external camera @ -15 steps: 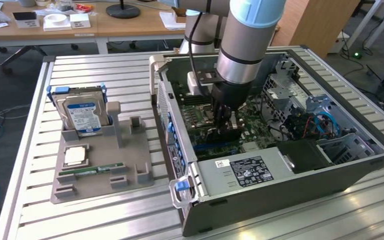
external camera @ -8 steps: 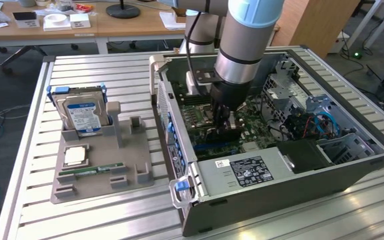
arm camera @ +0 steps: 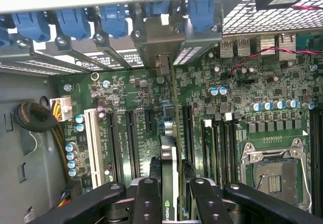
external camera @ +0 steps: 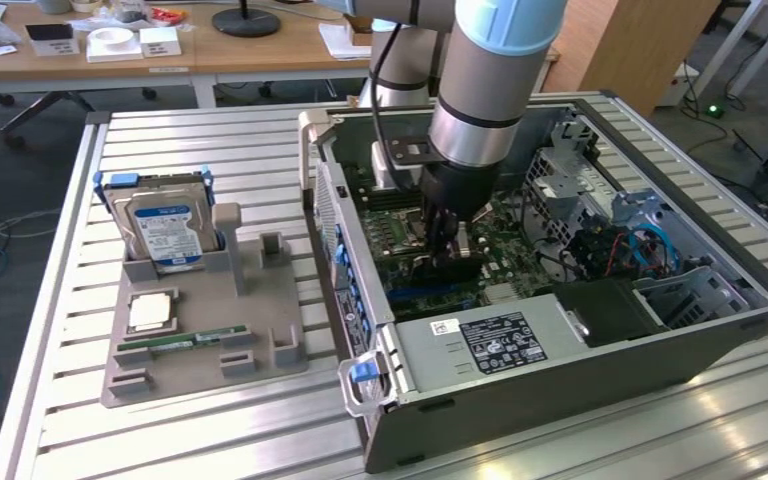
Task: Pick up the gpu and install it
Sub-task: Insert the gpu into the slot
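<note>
Now the hand (arm camera: pixel 170 196) is clenching the gpu (arm camera: pixel 169 171) edge-on between its fingers (arm camera: pixel 146 199), reaching down inside the open computer case (external camera: pixel 704 345), the card standing upright just over the green motherboard (arm camera: pixel 146 98) and its expansion slots.

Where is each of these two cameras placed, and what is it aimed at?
Exterior view: set off the arm and above the slatted table, looking down at the open computer case; the grey-and-blue arm reaches in.
Wrist view: on the wrist, looking along the pincer onto the green motherboard; its black fingers clamp the thin dark gpu card, seen edge-on.
Shared: motherboard, card, pincer.
</note>
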`<state>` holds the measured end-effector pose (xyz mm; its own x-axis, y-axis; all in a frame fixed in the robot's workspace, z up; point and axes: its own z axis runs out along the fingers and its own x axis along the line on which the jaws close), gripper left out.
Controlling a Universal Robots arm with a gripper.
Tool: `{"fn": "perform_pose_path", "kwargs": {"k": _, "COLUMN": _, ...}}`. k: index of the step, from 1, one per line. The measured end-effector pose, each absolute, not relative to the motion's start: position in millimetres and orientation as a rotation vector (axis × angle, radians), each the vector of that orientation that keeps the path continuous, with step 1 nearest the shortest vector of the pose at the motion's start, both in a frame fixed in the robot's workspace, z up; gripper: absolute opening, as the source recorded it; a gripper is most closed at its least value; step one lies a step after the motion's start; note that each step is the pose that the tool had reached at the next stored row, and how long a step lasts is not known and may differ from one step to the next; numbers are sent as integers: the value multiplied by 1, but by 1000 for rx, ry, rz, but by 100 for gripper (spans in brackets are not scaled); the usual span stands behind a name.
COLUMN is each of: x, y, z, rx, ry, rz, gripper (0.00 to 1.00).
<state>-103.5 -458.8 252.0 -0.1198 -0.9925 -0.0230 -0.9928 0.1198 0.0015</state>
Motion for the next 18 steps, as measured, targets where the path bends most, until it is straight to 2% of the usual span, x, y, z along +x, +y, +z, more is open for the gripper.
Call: {"fn": "perform_pose_path", "kwargs": {"k": 18, "x": -103, "y": -459, "z": 250, "rx": -2056, "ry": 2353, "rz": 26, "gripper": 27}}
